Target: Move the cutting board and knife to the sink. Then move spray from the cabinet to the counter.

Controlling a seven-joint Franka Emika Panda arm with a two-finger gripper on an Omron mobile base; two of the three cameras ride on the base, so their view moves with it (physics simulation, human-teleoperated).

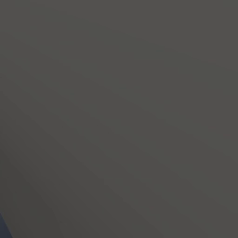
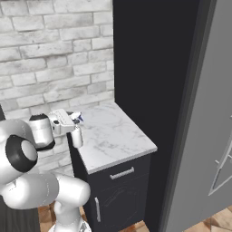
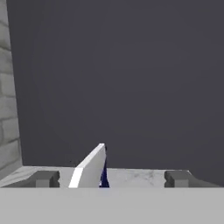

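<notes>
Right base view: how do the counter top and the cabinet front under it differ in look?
The counter is white marble with faint grey veins; the cabinet front below is dark charcoal and plain. The counter is a flat horizontal slab; the cabinet front stands vertical. The cabinet front carries silver bar handles; the counter has none. Both belong to one unit against the brick wall.

The left base view sits pressed close against a flat grey surface. The right base view looks forward and down from behind the arm onto the marble worktop [image 2: 113, 136] and brick wall [image 2: 54, 50]. The hand view looks low and level across that same worktop [image 3: 140, 177] toward a dark panel [image 3: 131, 78].
</notes>
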